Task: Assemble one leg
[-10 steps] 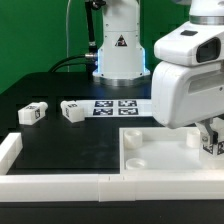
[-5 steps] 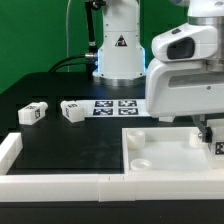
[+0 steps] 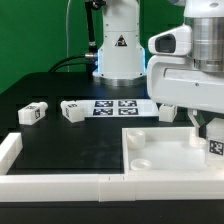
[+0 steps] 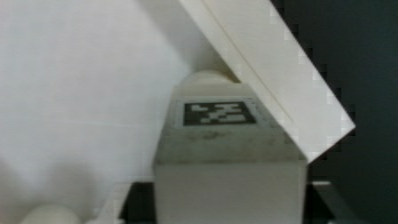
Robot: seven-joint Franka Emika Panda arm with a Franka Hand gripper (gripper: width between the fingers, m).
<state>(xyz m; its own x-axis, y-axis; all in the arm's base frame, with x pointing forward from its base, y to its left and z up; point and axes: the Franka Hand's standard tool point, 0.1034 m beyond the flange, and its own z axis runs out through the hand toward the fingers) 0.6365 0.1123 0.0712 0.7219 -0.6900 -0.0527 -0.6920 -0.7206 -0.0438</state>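
Note:
My gripper point(image 3: 211, 136) is shut on a leg point(image 3: 214, 147), a stubby white peg with a square tag. It holds the leg over the corner of the large white panel point(image 3: 165, 150) at the exterior view's right. In the wrist view the leg point(image 4: 221, 150) fills the space between the fingers of the gripper point(image 4: 222, 205), tag facing the camera. Its tip is in a round socket near the panel's raised rim point(image 4: 267, 70). Two more legs point(image 3: 33, 113) point(image 3: 73, 110) lie on the black table at the exterior view's left. The fourth leg lies at the marker board's right end.
The marker board point(image 3: 118, 106) lies on the table in front of the robot base point(image 3: 119, 50). A white L-shaped fence point(image 3: 55, 185) runs along the near edge and up the exterior view's left. The panel has a round socket point(image 3: 140, 161) near its near left corner.
The arm's wrist housing has turned. The leg stays gripped at the panel's corner.

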